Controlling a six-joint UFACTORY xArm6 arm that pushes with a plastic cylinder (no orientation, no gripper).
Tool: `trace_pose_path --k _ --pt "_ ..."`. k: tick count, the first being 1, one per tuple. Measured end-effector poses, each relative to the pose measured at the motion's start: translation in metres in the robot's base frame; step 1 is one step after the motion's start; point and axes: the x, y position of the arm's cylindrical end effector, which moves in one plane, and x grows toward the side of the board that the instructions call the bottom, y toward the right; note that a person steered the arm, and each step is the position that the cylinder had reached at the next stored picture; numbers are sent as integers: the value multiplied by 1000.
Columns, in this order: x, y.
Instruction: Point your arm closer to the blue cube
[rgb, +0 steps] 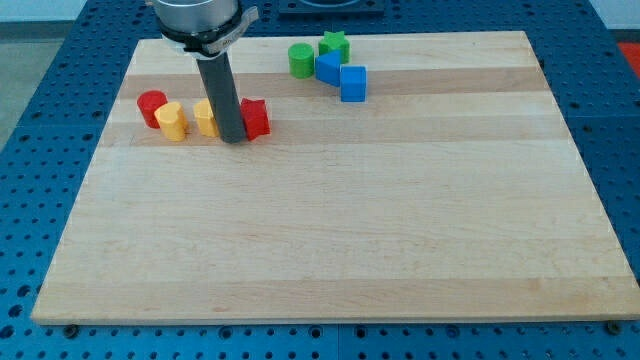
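My tip (236, 139) – bare rod, no jaws to tell of – wedged between yellow block (206, 117) and red block (255, 118) | blue cube (353, 84) far right, well apart – swing needed

Single camera, raised, looking obliquely down across the whole wooden board (330, 230), moderately close, blue pegboard surround (40, 150).

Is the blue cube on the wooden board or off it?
On it: the blue cube sits on the wooden board, near its top edge.
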Motion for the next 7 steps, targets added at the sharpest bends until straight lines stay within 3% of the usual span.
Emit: trace_pose_path --k 1,2,3,5,7 --pt "39 9" --pt "49 91" --pt "42 164" --pt "-1 178" --pt "-50 256"
